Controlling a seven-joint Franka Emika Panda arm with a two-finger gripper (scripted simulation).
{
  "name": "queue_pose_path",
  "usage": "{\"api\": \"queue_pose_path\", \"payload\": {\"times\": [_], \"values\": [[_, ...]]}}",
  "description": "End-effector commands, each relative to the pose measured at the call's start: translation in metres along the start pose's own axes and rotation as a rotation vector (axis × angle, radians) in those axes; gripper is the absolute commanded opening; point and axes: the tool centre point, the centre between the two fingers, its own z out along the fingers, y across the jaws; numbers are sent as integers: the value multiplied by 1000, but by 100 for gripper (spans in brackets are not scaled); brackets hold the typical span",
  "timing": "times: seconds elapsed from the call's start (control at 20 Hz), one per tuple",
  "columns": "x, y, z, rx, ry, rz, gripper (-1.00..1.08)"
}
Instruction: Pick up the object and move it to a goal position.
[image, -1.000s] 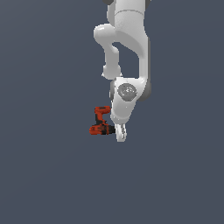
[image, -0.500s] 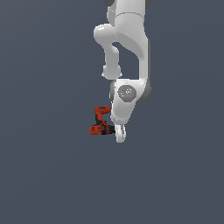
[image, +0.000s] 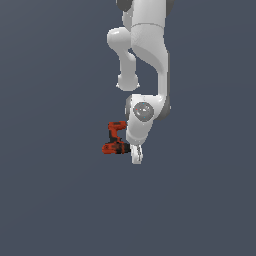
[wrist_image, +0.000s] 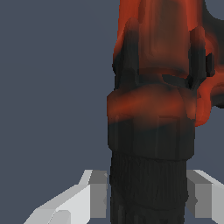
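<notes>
One small red-orange and black power drill (image: 116, 139), L-shaped, set against a plain dark grey-blue ground (image: 50, 200). Body lying level, long axis running across the exterior view, black chuck end pointing toward that view's right and into the gripper (image: 136, 156); handle standing up from the body at its left end. One white robot arm (image: 147, 55), reaching down from above, wrist turned downward. One gripper, with two pale fingers (wrist_image: 87, 197) in the wrist view, one on each side of the ribbed black chuck, close beside it but not yet pinching it. Drill just beside the gripper, on the exterior view's left.
</notes>
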Motion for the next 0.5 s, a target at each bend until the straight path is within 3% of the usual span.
{"api": "queue_pose_path", "payload": {"times": [0.0,0.45], "values": [[0,0,1,-1,0,0,-100],[0,0,-1,1,0,1,-100]]}}
